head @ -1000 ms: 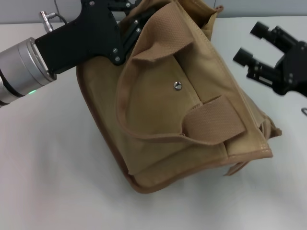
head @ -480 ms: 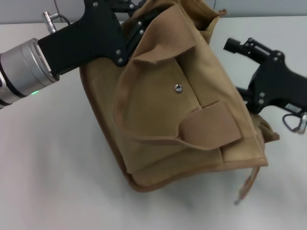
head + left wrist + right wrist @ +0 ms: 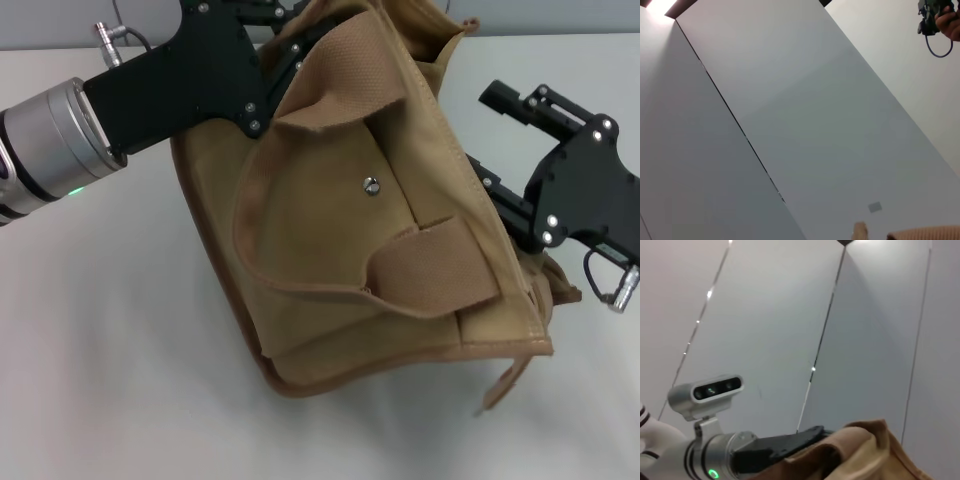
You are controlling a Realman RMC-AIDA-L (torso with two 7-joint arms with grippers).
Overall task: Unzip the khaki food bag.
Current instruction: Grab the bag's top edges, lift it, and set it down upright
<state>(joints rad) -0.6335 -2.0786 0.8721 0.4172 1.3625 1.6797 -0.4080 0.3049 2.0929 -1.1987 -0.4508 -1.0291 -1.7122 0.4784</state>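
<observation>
The khaki food bag stood tilted on the white worktop, front pocket with its silver snap facing up. The left tool gripped its far top corner, seemingly bracing it (fingers hidden, state unclear). The right tool straddled the bag's right edge, fingers apart, probably seeking the zipper.

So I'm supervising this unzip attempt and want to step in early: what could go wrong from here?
The khaki food bag sits tilted on the table, gripped at its top corner by the left gripper, so a pull might drag or tip it rather than run the zipper. The right gripper is against the bag's side, where it could snag the loose strap. The zipper isn't visible.
</observation>
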